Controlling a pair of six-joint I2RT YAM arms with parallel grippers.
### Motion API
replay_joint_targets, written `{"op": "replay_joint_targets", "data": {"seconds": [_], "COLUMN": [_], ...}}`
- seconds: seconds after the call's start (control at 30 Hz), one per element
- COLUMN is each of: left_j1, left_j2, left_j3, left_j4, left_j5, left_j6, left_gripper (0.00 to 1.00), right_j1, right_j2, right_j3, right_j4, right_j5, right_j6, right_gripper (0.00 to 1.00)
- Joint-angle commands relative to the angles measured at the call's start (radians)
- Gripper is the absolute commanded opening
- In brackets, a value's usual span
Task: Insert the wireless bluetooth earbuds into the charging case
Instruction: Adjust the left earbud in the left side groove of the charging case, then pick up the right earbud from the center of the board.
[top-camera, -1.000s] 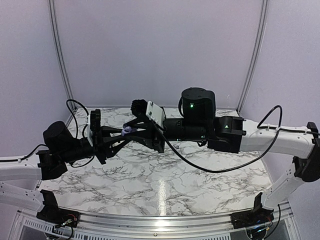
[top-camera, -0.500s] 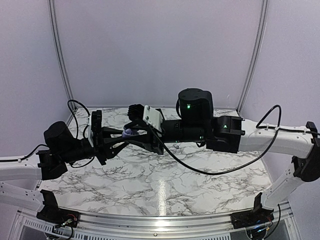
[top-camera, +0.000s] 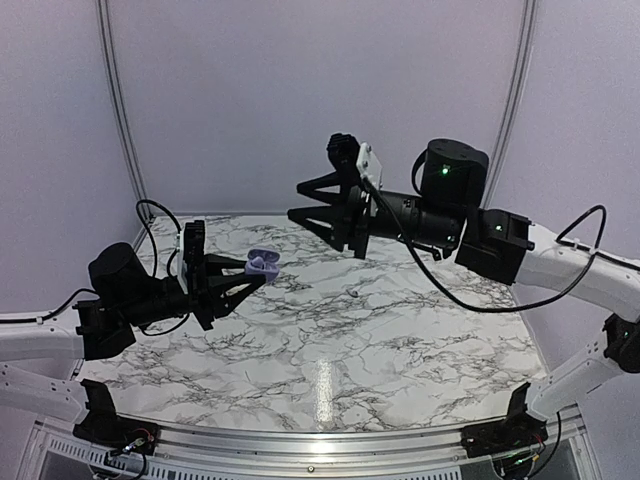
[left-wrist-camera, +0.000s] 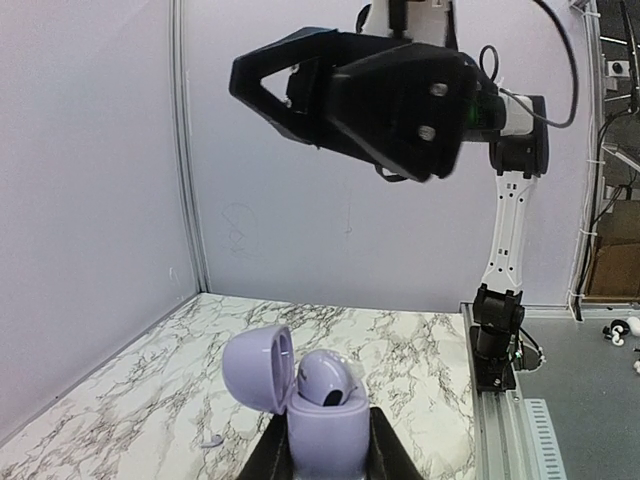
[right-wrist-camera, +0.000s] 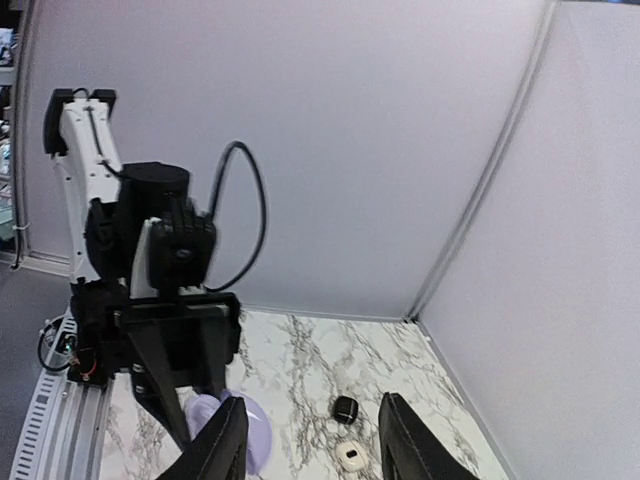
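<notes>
Top view, after release: right gripper (top-camera: 296, 201) raised and pulled back toward its own side, well apart from the left gripper (top-camera: 254, 269). Half a second before, joined nose to nose with it over the charging case (left-wrist-camera: 322, 440). Fingers now partly open with nothing between them. Confirmed from the right wrist view: open air between the two pads (right-wrist-camera: 228, 445).

Left gripper unmoved across the same interval, closed on the lower shell of the case and holding it upright above the table (top-camera: 330, 370), with lid (left-wrist-camera: 258, 368) hinged open toward the back. In the mouth of the case, a pale lilac earbud (left-wrist-camera: 325, 378), standing proud of the rim. Probably resting in its socket rather than pressed fully home, though not resolvable from this angle.

Reading for the task: one bud delivered, hand-off complete, right arm free for the next pick. Elsewhere: black boxy object and white object (right-wrist-camera: 350, 456), lying near each other on the marble toward the far corner. Also a small pale speck (left-wrist-camera: 212, 440) on the marble near the case, possibly a second lilac bud; too small to name.

Likely need: a press on the seated bud before lid closure, then retrieval of its partner.
</notes>
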Motion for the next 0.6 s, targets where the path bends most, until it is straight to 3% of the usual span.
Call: {"op": "replay_joint_targets", "data": {"seconds": [0.0, 0.13, 0.23, 0.57], "left_j1": [-0.002, -0.003, -0.002, -0.002], "left_j2": [-0.015, -0.013, -0.011, 0.001], "left_j3": [0.019, 0.017, 0.019, 0.014], "left_j4": [0.015, 0.015, 0.015, 0.018], "left_j5": [-0.020, -0.026, -0.026, -0.041], "left_j6": [-0.010, -0.012, -0.013, -0.011], "left_gripper": [0.00, 0.00, 0.00, 0.00], "right_j1": [-0.148, -0.341, -0.410, -0.467], "right_j2": [-0.027, 0.038, 0.110, 0.304], "right_j3": [-0.043, -0.032, -0.035, -0.197], "right_j4": [-0.040, -0.234, -0.343, -0.185], "right_j5": [0.028, 0.006, 0.029, 0.110], "right_j6": [0.143, 0.240, 0.233, 0.185], "right_gripper": [0.45, 0.43, 0.41, 0.41]}}
